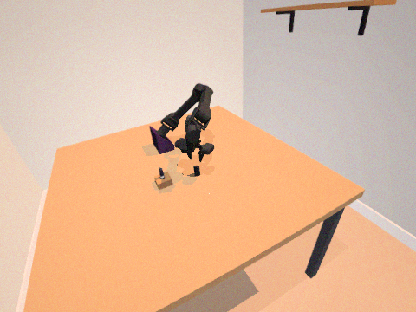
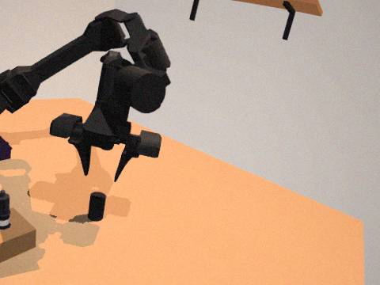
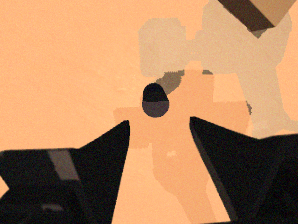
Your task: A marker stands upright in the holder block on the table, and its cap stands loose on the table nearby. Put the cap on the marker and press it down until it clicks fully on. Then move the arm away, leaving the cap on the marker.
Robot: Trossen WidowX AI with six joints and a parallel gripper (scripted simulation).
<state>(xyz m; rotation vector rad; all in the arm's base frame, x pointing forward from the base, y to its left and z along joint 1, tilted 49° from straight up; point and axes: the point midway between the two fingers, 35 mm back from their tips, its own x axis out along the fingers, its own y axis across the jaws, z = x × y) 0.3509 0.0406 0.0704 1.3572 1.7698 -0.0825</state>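
The black cap (image 1: 197,170) (image 2: 96,207) (image 3: 155,101) stands upright on the table. The marker (image 1: 161,173) (image 2: 4,210) stands upright in the wooden holder block (image 1: 164,182) (image 2: 20,234), with a dark upper part and a pale band low down. A corner of the block (image 3: 274,11) shows at the top right of the wrist view; the marker is out of that view. My gripper (image 1: 195,159) (image 2: 100,178) (image 3: 159,123) points down, open and empty, its fingertips above the cap and a little behind it. The fingers do not touch the cap.
The arm's purple base (image 1: 161,142) stands on the table (image 1: 130,243) behind the holder block. The block lies to the left of the cap in the top and exterior views. A wall shelf (image 1: 325,7) is high at the back right.
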